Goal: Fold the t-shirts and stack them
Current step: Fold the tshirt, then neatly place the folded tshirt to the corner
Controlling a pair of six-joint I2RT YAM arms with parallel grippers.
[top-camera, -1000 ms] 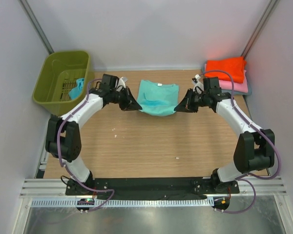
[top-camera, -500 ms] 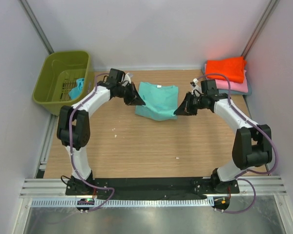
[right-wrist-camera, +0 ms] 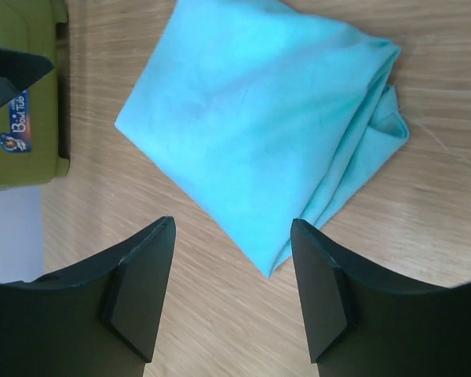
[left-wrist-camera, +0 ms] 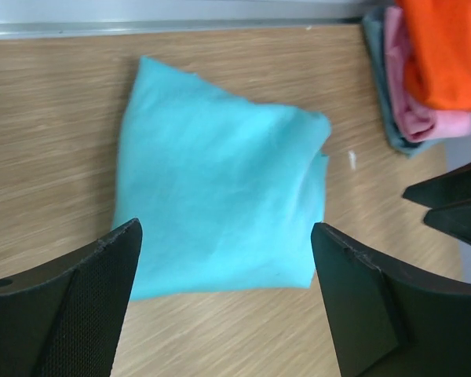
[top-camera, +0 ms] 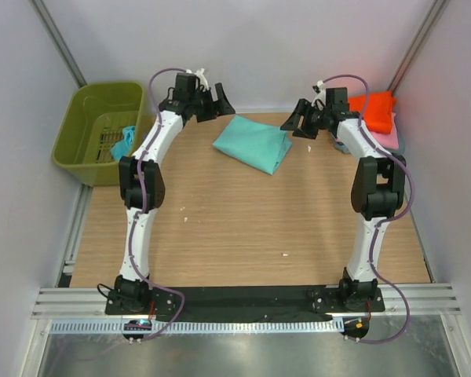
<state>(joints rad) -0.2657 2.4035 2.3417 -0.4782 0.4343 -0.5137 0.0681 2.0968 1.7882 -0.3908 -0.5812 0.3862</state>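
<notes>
1. Since both pairs stand spread and empty, the left fingers (left-wrist-camera: pixel 78 302) and right fingers (right-wrist-camera: pixel 137 290) grip nothing; each pair hangs over the folded teal t-shirt (top-camera: pixel 253 144) with cloth showing in the gap.
2. Shirt lies flat on the surface (top-camera: pixel 220 228), far middle, between the two arms. It is well apart from the stack (top-camera: pixel 373 114) in the far right corner, which goes orange on pink on grey-blue.
3. Fold looks unfinished, so my guess is the step in hand is still straightening and folding this shirt where it lies.
4. The edge facing the stack is bunchy, with loose layers showing in the right wrist view. Worth patting or tucking it first.
5. To pick it up well afterwards, come down low at two opposite edges and pinch through every layer, not just the top one.
6. Both arms should lift together and level; a lopsided lift would likely let the fold spill open.
7. Set it down square on the orange top; don't drag it across.
8. Another teal shirt (top-camera: pixel 124 143) sits in the basket (top-camera: pixel 78 149). Leave it for later.
</notes>
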